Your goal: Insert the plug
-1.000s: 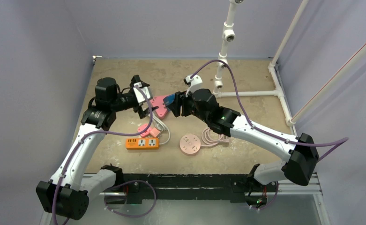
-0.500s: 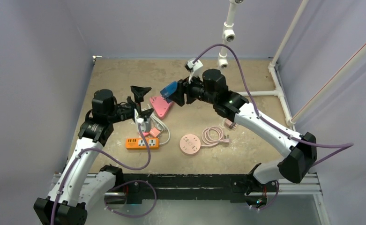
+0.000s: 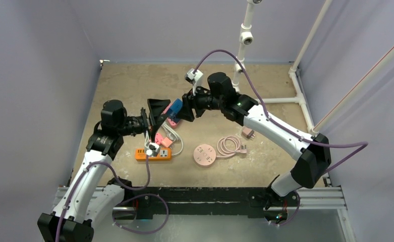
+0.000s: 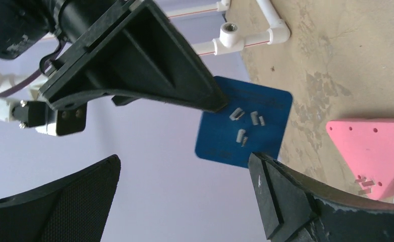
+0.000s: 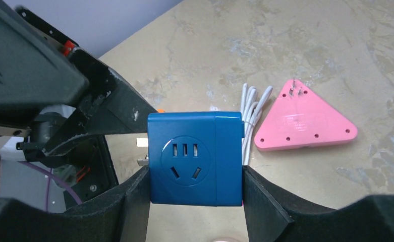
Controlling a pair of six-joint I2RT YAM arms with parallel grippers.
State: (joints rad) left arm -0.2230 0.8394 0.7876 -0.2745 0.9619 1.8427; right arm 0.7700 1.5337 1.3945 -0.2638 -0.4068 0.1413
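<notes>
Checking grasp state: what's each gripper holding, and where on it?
The right gripper clamps the blue adapter by its two side faces; left gripper open, empty.

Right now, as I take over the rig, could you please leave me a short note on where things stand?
Left claw: open and empty, right beside the blue adapter.
Right claw: shut on the blue adapter, held off the table, bare prongs facing the left claw.
On the table: pink triangular adapter, orange power strip, round pink socket.
Done: adapter picked up.
Left: push its prongs into a socket. Which one is not clear yet.
</notes>
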